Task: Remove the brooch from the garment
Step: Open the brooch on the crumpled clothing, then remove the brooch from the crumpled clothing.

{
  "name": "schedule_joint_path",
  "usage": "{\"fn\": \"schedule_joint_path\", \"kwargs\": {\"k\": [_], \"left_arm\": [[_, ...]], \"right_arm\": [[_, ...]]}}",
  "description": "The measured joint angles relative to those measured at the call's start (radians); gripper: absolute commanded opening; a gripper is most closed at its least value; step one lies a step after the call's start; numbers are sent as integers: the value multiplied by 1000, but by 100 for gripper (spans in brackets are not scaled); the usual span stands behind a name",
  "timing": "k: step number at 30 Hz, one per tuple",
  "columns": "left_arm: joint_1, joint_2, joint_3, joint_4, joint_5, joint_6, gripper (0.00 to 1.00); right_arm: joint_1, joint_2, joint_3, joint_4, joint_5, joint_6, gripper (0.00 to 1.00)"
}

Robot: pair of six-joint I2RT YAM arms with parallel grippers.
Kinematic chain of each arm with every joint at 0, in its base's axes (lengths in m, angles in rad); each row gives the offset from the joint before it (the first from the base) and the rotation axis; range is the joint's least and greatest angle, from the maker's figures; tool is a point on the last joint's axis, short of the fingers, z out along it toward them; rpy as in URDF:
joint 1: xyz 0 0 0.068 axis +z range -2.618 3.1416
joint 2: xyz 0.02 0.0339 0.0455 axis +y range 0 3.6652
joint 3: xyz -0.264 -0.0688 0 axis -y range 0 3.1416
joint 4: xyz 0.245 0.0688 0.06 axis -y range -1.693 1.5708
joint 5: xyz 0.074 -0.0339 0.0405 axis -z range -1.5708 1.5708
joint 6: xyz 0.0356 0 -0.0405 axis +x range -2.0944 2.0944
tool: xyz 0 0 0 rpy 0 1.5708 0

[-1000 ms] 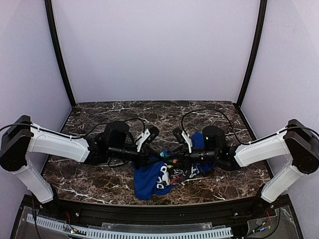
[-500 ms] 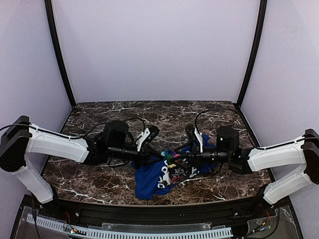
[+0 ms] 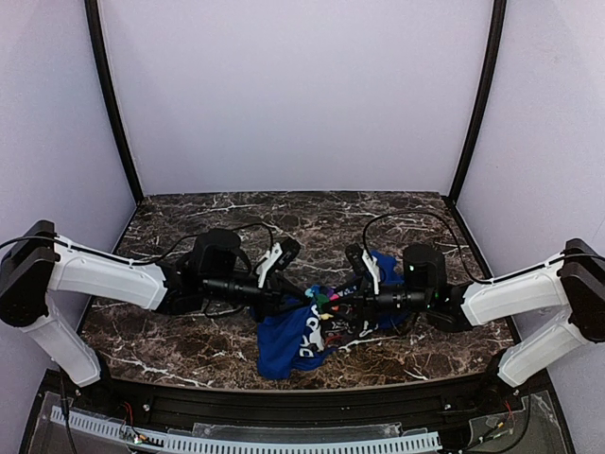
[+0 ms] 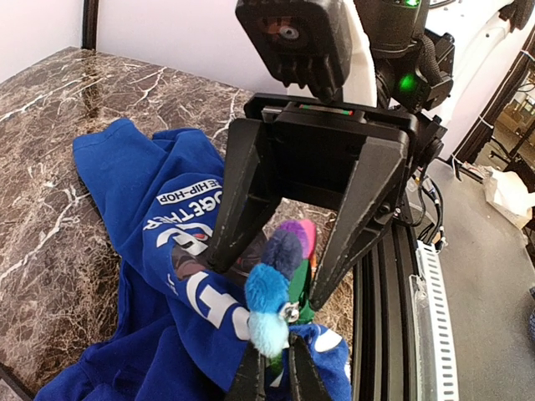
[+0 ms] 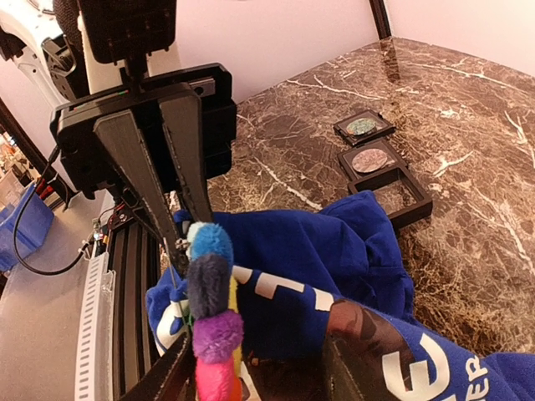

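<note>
the brooch [image 4: 280, 271], a fuzzy row of blue, purple and pink pom-poms, stands on the crumpled blue garment [image 4: 134, 184] between the spread jaws of my right gripper [image 5: 259, 372]. my left gripper [image 4: 276, 380] is pinched tight at its base; on cloth or pin, i cannot tell. only the right wrist view shows square dark trays [image 5: 374, 159] on the marble table [image 5: 468, 92].
</note>
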Motion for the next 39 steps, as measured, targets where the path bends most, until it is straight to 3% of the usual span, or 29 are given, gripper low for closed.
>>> {"fn": "schedule_joint_path", "kwargs": {"k": [12,26,30,39], "left_arm": [[2,0,-1,2,7,0,1],[3,0,-1,1,10,0,1],[6,0,-1,0,10,0,1],[6,0,-1,-2,9,0,1]], "right_arm": [[0,11,1,34,-26,18,52],[0,32,18,38,-43,23,35],[0,37,23,37,-45,25,42],[0,43,33,37,-46,26,48]]}}
